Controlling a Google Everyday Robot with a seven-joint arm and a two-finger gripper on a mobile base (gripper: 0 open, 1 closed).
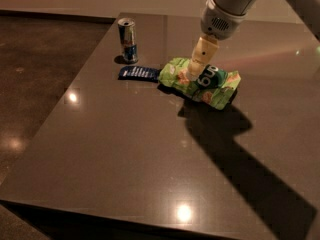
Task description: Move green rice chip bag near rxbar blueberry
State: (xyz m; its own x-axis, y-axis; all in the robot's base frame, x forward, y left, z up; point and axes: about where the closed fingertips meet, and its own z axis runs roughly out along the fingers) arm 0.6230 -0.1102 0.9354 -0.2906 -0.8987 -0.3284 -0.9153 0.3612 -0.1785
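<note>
The green rice chip bag (212, 84) lies on the dark table (125, 149), its left end right beside the rxbar blueberry (139, 73), a small flat dark-blue wrapper. My gripper (192, 74) comes down from the upper right. Its cream fingers (202, 54) are open above the bag's left half, and the bag rests low on the table. The arm's shadow falls to the right of the bag.
An upright silver-blue drink can (128, 40) stands just behind the rxbar near the table's far left corner. The table's left edge (55, 119) drops to a dark floor. Bright light spots reflect on the tabletop.
</note>
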